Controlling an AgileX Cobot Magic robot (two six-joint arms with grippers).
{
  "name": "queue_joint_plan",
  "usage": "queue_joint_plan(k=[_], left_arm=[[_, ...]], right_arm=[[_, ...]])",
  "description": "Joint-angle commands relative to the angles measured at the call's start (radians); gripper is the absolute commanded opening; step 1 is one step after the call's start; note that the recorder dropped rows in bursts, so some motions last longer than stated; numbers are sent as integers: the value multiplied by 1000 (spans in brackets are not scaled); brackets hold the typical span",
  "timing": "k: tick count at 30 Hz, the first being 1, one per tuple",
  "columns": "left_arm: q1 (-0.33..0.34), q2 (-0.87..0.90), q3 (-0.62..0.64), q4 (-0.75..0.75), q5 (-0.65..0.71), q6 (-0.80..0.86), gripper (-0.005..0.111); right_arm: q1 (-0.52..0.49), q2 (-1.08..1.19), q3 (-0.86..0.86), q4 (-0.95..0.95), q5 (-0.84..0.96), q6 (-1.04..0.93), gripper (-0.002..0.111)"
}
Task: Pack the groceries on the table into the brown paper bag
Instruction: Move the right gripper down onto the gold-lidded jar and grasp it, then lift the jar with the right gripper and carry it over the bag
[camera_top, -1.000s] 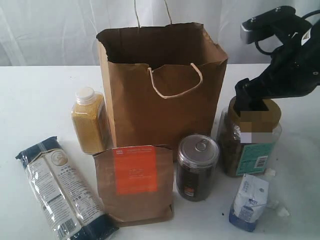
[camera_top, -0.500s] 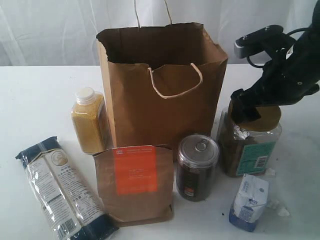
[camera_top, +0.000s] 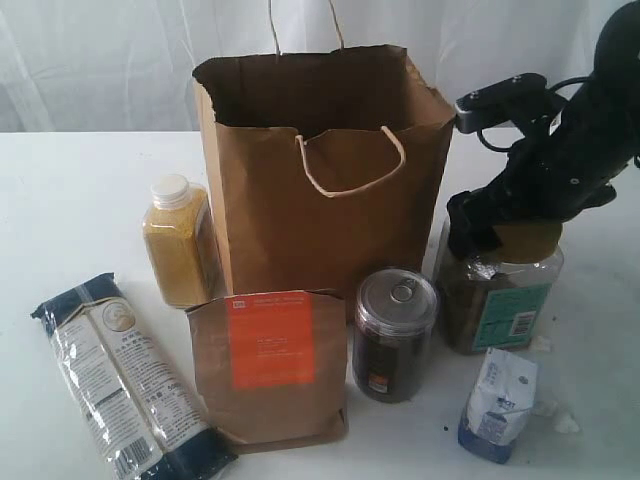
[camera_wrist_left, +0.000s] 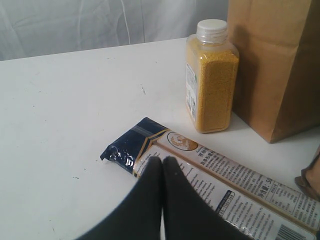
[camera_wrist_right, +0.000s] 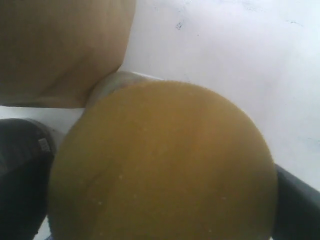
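The brown paper bag (camera_top: 320, 180) stands upright and open at the middle of the table (camera_top: 80, 200). Around it are the yellow-grain bottle (camera_top: 180, 245), the noodle packet (camera_top: 125, 380), the orange-labelled pouch (camera_top: 268, 365), the pull-tab can (camera_top: 393, 335), the gold-lidded jar (camera_top: 500, 300) and the small blue-white packet (camera_top: 498, 405). My right gripper (camera_top: 510, 225) is open, with one finger on either side of the jar's lid (camera_wrist_right: 165, 160). The jar stands on the table. My left gripper (camera_wrist_left: 163, 162) is shut and empty, held off to the side, facing the noodle packet (camera_wrist_left: 225, 185) and the bottle (camera_wrist_left: 211, 80).
A white curtain (camera_top: 100, 60) hangs behind the table. The bag's cord handles (camera_top: 350, 165) droop at its front and rise at the back. The jar sits close against the bag's right side (camera_wrist_right: 60, 50).
My right arm has shifted left and lower over the jar, so its fingers now straddle the lid. The groceries and the bag have not moved.
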Motion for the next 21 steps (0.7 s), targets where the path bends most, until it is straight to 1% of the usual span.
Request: queue_joint_plan(k=[1,3,4,6,9,12,13,14,21], left_arm=[[-4,-5,3,-4,-1,-1,0],[-4,-5,3,-4,-1,-1,0],[-4,-5,3,-4,-1,-1,0],[-4,-5,3,-4,-1,-1,0],[-4,-5,3,-4,-1,-1,0],[-4,-5,3,-4,-1,-1,0],[-4,-5,3,-4,-1,-1,0],[-4,-5,3,-4,-1,-1,0],[-4,-5,3,-4,-1,-1,0]], right_arm=[[-9,12,-8,2,-13,-12,102],[-11,12,-8,2,-15,-12,99],[-12,12,-8,2,-17,-5,96],[-15,12,-8,2,-17,-5,85],[-20,12,-8,2,-5,26,56],[-20,6,-8,2,18,30,16],[-20,-1,-8,2,18,30,6],[-20,-10,-8,2,18,30,0],[-20,-142,-8,-26,38,30,0]])
